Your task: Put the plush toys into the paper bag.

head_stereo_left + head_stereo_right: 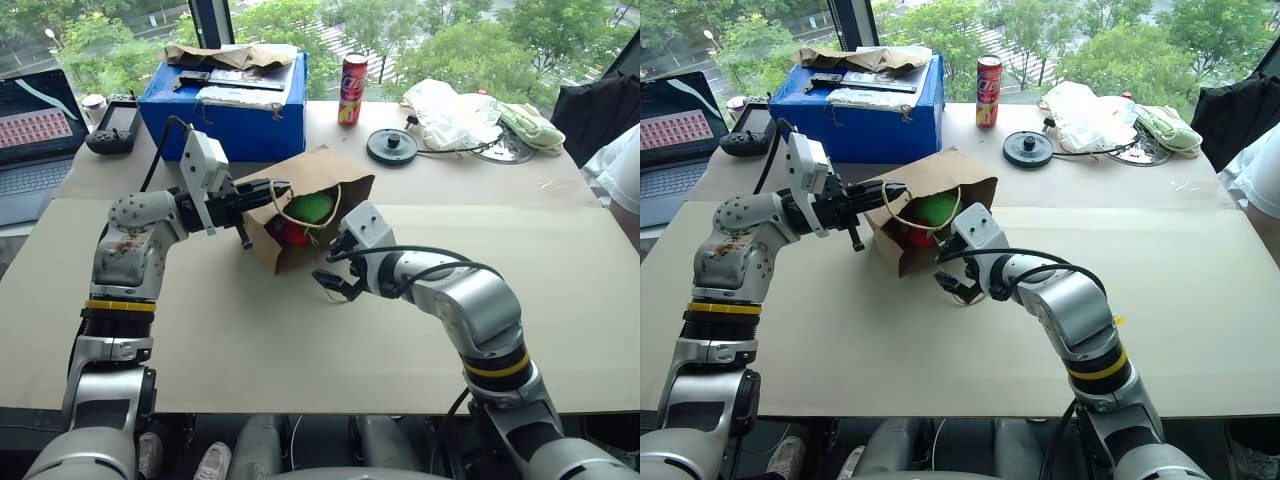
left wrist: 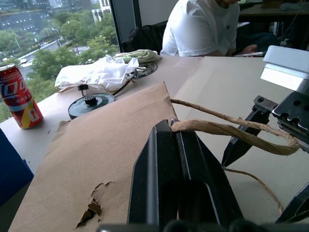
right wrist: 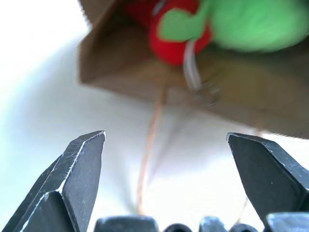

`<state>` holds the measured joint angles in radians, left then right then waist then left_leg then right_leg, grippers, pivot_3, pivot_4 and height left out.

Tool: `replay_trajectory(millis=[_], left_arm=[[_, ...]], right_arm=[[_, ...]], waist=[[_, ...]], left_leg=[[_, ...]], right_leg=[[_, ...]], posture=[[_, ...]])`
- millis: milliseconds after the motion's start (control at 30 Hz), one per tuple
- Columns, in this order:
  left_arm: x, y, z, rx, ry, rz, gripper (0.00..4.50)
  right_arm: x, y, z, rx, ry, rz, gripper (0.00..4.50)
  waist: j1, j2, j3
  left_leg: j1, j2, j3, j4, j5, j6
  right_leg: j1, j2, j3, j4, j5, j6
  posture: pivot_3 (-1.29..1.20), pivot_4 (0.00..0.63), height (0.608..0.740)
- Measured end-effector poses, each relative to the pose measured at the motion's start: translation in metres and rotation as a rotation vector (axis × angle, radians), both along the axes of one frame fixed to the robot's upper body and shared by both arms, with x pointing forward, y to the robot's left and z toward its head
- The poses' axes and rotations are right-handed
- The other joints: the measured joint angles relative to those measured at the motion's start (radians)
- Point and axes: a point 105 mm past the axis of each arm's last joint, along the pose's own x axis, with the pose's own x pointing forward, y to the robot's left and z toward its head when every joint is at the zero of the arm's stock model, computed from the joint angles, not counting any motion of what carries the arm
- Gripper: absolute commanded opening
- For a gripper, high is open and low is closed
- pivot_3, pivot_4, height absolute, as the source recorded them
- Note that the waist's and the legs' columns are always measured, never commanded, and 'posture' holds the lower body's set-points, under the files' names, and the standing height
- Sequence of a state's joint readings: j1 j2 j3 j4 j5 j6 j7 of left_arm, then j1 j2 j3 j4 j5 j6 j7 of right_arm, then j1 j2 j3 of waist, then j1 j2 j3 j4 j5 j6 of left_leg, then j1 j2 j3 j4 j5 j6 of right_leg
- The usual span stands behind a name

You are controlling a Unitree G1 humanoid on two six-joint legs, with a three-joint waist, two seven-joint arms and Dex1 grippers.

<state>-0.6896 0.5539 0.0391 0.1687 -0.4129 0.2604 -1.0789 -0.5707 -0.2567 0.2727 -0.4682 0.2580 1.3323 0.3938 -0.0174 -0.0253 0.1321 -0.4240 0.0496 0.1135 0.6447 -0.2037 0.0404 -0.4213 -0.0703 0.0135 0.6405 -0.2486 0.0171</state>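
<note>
The brown paper bag (image 1: 325, 175) lies on its side on the table, its mouth turned toward me. Inside the mouth sit both plush toys, the light-green blob (image 1: 312, 207) and the red chili (image 1: 290, 233) beside it. My left gripper (image 1: 270, 190) is shut on the bag's rim, where a cord handle (image 2: 231, 130) crosses its tips. Just in front of the bag's mouth, my right gripper (image 1: 335, 283) stands open and holds nothing. In the right wrist view the red chili (image 3: 176, 41) and the green blob (image 3: 256, 24) lie past the open fingers.
A blue box (image 1: 225, 110) with crumpled brown paper (image 1: 235, 55) on it stands behind the bag. Along the back are a red can (image 1: 352, 88), a black disc (image 1: 392, 146), a white plastic bag (image 1: 450, 112) and a pale green cloth (image 1: 532, 125). A laptop (image 1: 35, 140) sits far left; a person (image 1: 620, 170) sits right.
</note>
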Motion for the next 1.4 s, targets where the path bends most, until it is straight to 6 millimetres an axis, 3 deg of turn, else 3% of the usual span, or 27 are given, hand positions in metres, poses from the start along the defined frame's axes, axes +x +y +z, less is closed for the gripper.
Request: replay_trajectory(millis=[267, 367, 733, 933, 1100, 1267, 1400], left_arm=[[0.0, -0.001, 0.0, 0.0, 0.001, -0.003, 0.0], [0.0, -0.001, 0.0, 0.0, -0.001, -0.004, 0.0], [0.0, -0.001, 0.0, 0.0, -0.001, -0.003, 0.0], [0.001, -0.003, 0.002, -0.006, -0.004, -0.007, 0.0], [0.008, -0.006, 0.008, -0.07, 0.003, 0.009, 0.0], [0.016, -0.004, 0.031, -0.225, 0.006, 0.056, 0.0], [0.021, -0.003, 0.037, -0.385, 0.072, 0.096, 0.0]], right_arm=[[0.009, 0.005, -0.025, -0.033, 0.051, -0.053, 4.47], [0.012, 0.01, -0.03, -0.035, 0.048, -0.053, 3.76], [0.017, 0.015, -0.035, -0.037, 0.023, -0.044, 0.07], [0.024, 0.007, -0.028, -0.03, -0.024, -0.081, 0.07], [0.03, -0.008, -0.009, -0.003, -0.096, -0.105, 0.07], [0.035, -0.032, 0.054, 0.061, -0.319, -0.118, 0.07], [0.027, -0.042, 0.095, 0.061, -0.485, -0.097, 0.07]], waist=[[0.002, 0.0, 0.0], [0.002, 0.0, 0.0], [0.001, 0.0, 0.0], [0.002, 0.0, 0.0], [0.005, 0.0, 0.0], [0.004, 0.0, 0.0], [0.0, 0.0, 0.0]], left_leg=[[0.0, 0.0, 0.0, 0.0, 0.0, 0.0], [0.0, 0.0, 0.0, 0.0, 0.0, 0.0], [0.0, 0.0, 0.0, 0.0, 0.0, 0.0], [0.0, 0.0, 0.0, 0.0, 0.0, 0.0], [-0.001, 0.0, 0.0, 0.0, 0.0, 0.0], [-0.001, 0.0, -0.001, 0.0, 0.0, 0.0], [-0.001, 0.0, -0.001, -0.001, 0.0, 0.0]], right_leg=[[0.0, 0.0, 0.0, 0.0, 0.0, 0.0], [0.0, 0.0, 0.0, 0.0, 0.0, 0.0], [0.0, 0.0, 0.0, 0.0, 0.0, 0.0], [0.0, 0.0, 0.0, 0.0, 0.0, 0.0], [0.0, 0.0, 0.0, 0.0, 0.0, 0.0], [0.0, 0.0, 0.0, 0.0, 0.0, 0.0], [0.0, 0.0, 0.0, 0.0, 0.0, 0.0]], posture=[[0.0, 0.15, 0.739], [0.0, 0.15, 0.739], [0.0, 0.15, 0.739], [0.0, 0.15, 0.739], [0.0, 0.15, 0.739], [0.0, 0.15, 0.739], [0.0, 0.15, 0.739]])
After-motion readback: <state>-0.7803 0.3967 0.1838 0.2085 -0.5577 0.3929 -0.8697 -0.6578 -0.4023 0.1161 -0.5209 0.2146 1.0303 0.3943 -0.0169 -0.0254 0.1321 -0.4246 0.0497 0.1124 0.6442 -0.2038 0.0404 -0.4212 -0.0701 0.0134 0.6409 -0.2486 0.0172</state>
